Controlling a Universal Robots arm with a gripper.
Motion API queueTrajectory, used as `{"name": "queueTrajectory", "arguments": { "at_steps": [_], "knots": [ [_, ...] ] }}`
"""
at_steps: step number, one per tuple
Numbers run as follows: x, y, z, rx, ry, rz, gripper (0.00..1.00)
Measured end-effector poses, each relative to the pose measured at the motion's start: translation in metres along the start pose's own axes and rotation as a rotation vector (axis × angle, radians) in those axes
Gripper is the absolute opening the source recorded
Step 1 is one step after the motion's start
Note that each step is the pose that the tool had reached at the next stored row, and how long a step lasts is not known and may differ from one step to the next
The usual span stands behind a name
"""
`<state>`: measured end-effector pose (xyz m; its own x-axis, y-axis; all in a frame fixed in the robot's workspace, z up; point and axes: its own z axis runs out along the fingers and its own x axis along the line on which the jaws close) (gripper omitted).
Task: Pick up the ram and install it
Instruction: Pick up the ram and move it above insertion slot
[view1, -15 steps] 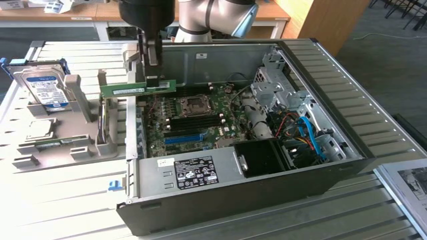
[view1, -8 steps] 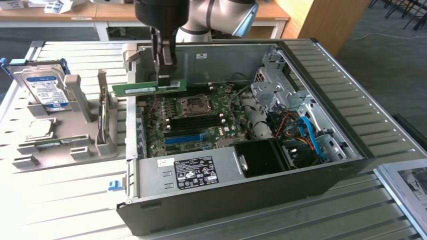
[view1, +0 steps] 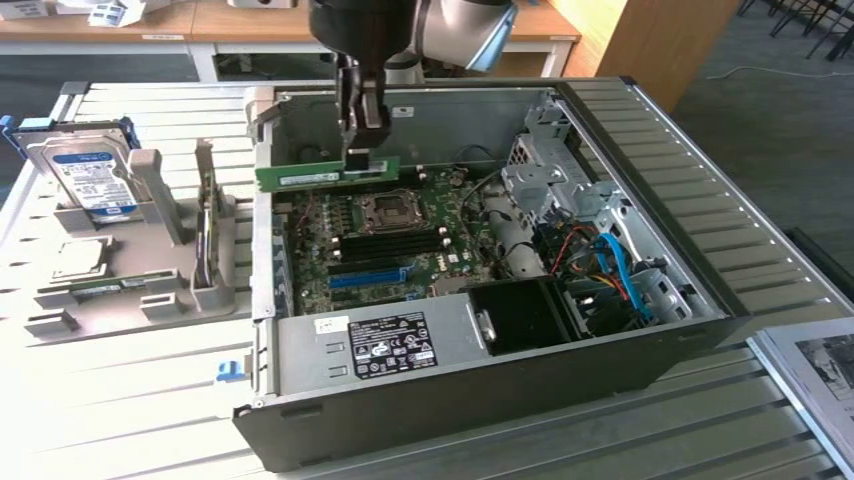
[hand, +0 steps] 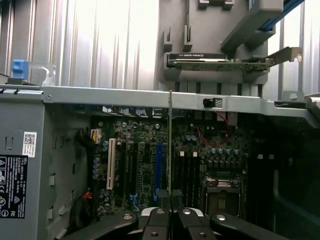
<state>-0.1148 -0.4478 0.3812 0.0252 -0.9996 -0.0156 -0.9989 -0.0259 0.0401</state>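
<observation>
Fingers clamped on the ram hover above the open case's motherboard.

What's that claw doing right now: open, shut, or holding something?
Gripper: closed, holding the ram by one end, above the open case.

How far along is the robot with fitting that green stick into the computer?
Pickup looks done: the gripper is shut on the ram, held in the air. In hand: it hangs above the motherboard in the open case. Left: the ram is not yet seated in any slot.
</observation>
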Motion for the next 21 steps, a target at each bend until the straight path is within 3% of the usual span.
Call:
{"name": "queueTrajectory", "arguments": {
  "at_steps": [14,16,17,21],
  "knots": [
    [0.001,-0.0401,-0.0016,-0.0005,0.0,0.0,0.12],
    [0.002,-0.0621,-0.0026,-0.0007,0.0,0.0,0.12],
    [0.002,-0.0691,-0.0028,-0.0006,0.0,0.0,0.12],
    [0.002,-0.0712,-0.0029,-0.0007,0.0,0.0,0.12]
  ]
}}
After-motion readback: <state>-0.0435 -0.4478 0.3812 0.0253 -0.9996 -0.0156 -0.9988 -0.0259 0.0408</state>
